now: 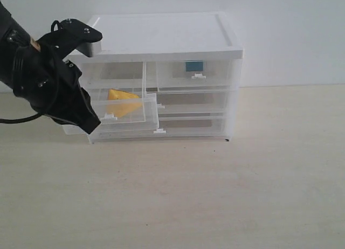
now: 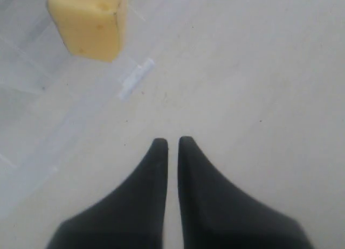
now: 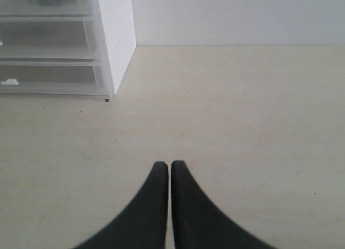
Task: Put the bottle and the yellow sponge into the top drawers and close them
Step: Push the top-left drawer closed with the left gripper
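Black left gripper (image 2: pixel 172 143), jaws pressed together and empty, hangs beside the pulled-out clear plastic top drawer (image 1: pixel 132 118) containing the yellow foam sponge (image 1: pixel 123 101).

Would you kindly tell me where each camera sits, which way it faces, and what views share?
Exterior view: before and slightly above the white cabinet of translucent plastic drawers, facing it; shows the black left end effector.
Left wrist view: on the left arm, looking past that closed end effector at the yellow foam sponge in the open drawer.
Right wrist view: on the right arm, looking past the closed right end effector at the cabinet's corner.
Shared: sponge, exterior and left wrist.
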Robot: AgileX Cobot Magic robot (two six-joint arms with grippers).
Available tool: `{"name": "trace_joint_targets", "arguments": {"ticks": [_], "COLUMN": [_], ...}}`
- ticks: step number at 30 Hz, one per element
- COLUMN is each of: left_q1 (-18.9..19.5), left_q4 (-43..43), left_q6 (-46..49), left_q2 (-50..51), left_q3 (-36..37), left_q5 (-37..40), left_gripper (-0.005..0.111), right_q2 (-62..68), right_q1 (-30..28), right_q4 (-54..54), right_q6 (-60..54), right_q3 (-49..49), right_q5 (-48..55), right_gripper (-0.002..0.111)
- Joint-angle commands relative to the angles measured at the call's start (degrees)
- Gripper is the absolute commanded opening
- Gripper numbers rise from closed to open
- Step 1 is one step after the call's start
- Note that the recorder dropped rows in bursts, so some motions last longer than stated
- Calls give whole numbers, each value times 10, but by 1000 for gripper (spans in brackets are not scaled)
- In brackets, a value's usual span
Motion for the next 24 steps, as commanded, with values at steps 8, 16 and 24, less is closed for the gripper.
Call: {"name": "trace_joint_targets", "arguments": {"ticks": [8,16,24], "left_q1": [0,1,1], "left_q4": [-6,-4,-2], "left_q6": [-12,-12,-12], "left_q2": [22,41,41], "left_q3": [18,18,17], "left_q5": [-114,-177,-245], "left_gripper": [4,4,4], "right_q2": [-3,-3,-3], "right_q1": [-1,-1,-1], "right_q4": [-1,-1,-1], "right_q6": [-1,-1,-1], "right_q3": [0,0,0], "right_q5": [-1,-1,-1], "right_gripper": [0,0,0]}}
